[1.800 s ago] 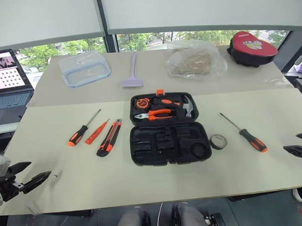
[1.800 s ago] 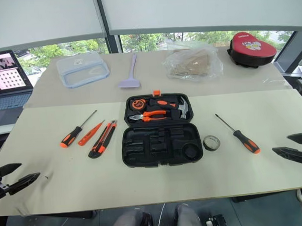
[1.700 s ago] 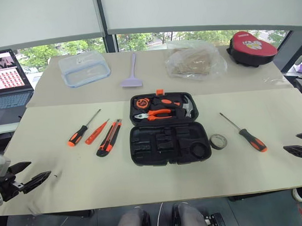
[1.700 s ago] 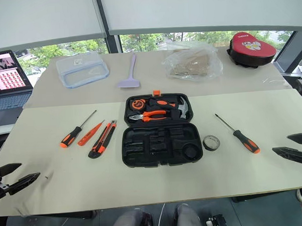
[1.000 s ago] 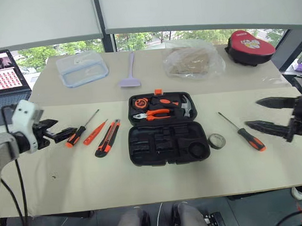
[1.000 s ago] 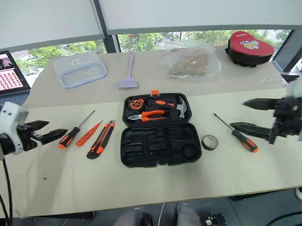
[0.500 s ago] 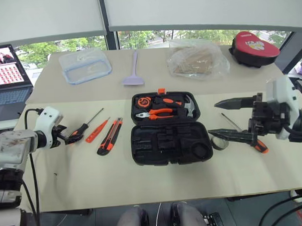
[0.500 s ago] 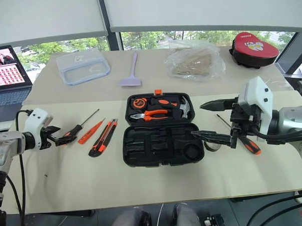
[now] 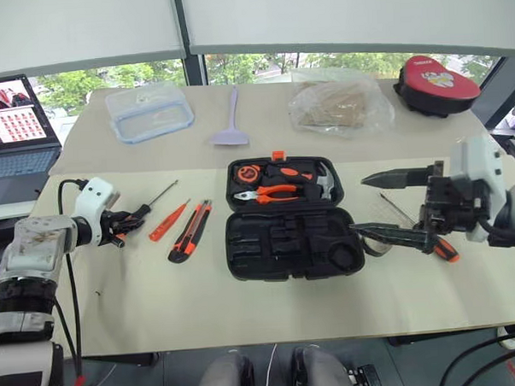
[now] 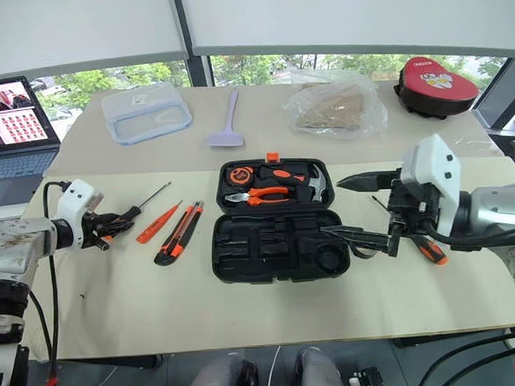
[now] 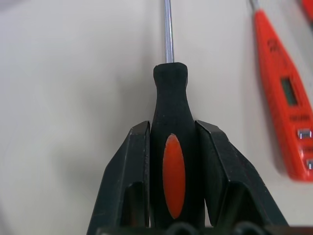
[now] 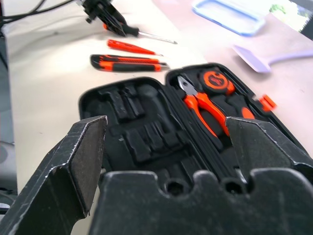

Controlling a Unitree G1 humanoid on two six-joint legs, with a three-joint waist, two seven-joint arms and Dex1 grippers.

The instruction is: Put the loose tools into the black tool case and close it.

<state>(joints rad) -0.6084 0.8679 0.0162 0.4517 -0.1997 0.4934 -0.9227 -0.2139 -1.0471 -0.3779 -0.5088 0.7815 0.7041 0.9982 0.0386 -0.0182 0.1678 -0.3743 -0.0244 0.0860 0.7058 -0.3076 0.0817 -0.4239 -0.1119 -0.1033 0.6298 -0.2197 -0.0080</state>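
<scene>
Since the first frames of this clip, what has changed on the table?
The left gripper came in from the table's near left edge and closed around the handle of the leftmost screwdriver, which is being raised off the table. The right gripper, wide open, swung in over the tape roll beside the black tool case. Every other tool and the open case lie where they were.

The tool case [image 9: 291,217] lies open mid-tabletop [image 9: 245,305]; utility knife [image 9: 189,232], tester screwdriver [image 9: 168,222] and one screwdriver [image 9: 152,202] lie left; tape roll [image 9: 372,242] right.
</scene>
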